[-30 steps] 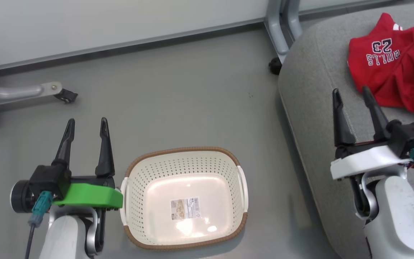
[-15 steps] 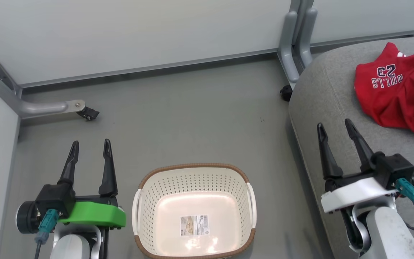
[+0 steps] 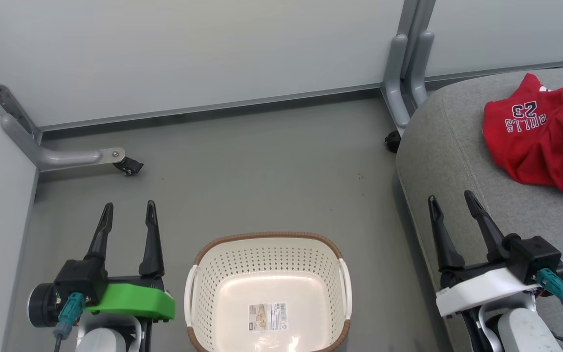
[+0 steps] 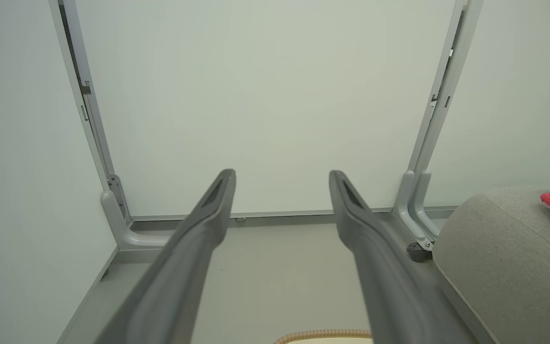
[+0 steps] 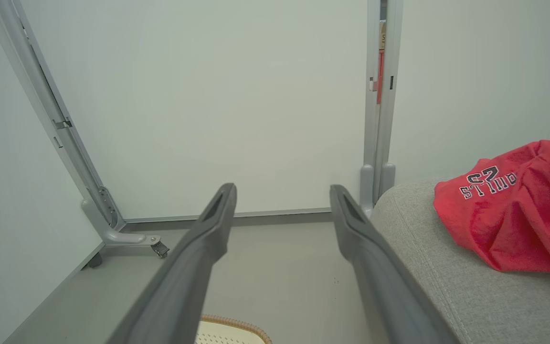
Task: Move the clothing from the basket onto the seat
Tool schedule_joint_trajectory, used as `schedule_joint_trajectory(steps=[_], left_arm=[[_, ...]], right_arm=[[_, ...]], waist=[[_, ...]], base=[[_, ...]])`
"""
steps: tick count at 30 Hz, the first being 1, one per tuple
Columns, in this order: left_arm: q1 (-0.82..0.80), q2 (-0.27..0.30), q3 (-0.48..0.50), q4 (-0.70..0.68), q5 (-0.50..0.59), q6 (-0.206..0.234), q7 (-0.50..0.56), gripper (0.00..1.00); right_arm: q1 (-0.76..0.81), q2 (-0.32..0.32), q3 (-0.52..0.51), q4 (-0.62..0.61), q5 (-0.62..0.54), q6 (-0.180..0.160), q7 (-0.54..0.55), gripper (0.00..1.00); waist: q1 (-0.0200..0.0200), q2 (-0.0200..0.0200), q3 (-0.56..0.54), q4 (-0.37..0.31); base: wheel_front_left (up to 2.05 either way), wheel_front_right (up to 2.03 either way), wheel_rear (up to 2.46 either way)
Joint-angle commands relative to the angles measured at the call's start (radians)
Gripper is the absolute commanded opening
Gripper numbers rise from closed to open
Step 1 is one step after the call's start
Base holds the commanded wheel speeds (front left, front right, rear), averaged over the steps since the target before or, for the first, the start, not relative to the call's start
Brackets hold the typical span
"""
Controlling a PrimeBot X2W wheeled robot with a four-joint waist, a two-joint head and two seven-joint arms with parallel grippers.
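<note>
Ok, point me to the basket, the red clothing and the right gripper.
basket (image 3: 268, 256), head view, on its perforated back wall.
red clothing (image 3: 530, 146), head view, on plain fabric below the lettering.
right gripper (image 3: 449, 195), head view, midway between its open fingertips.

The clothing (image 3: 538, 146) runs off the head view's edge at 3 o'clock. The basket (image 3: 268, 236) loses its near rim at 6 o'clock, and its label (image 3: 268, 311) is too small to read.

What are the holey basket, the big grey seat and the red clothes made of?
The cream holey basket looks like smooth, glossy plastic: light glints off its floor. The big grey rounded seat seems covered in matte woven fabric, with a stitched seam. The red clothing is probably soft, thin cloth; it crumples into folds.
</note>
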Motion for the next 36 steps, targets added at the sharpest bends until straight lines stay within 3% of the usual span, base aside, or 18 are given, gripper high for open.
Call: schedule_joint_trajectory(steps=[1, 14, 15, 20, 36], left_arm=[[0.021, -0.001, -0.001, 0.001, 0.000, 0.004, 0.000, 1.00], [0.016, -0.001, -0.003, 0.003, 0.008, 0.022, 0.000, 1.00], [0.009, -0.001, -0.005, 0.006, 0.003, 0.017, 0.000, 0.00], [0.014, -0.002, -0.006, 0.047, -0.011, 0.016, 0.005, 0.00], [0.008, -0.002, 0.030, 0.047, -0.307, -0.003, 0.083, 0.00]], right_arm=[[0.014, -0.003, -0.002, 0.000, 0.008, -0.001, 0.000, 1.00], [0.011, -0.003, -0.007, 0.012, 0.007, -0.001, 0.000, 1.00], [0.005, 0.000, -0.006, 0.011, 0.003, 0.000, 0.000, 0.00], [0.020, 0.006, -0.003, 0.045, 0.016, 0.000, 0.003, 0.00], [0.012, -0.007, -0.021, 0.060, 0.316, 0.000, 0.070, 0.00]], waist=[[0.0000, 0.0000, -0.003, 0.001], [0.0000, 0.0000, -0.001, 0.006], [0.0000, 0.0000, -0.001, 0.006], [0.0000, 0.0000, -0.001, 0.006], [0.0000, 0.0000, -0.006, 0.003]], base=[[0.00, 0.00, 0.00], [0.00, 0.00, 0.00], [0.00, 0.00, 0.00], [0.00, 0.00, 0.00], [0.00, 0.00, 0.00]])
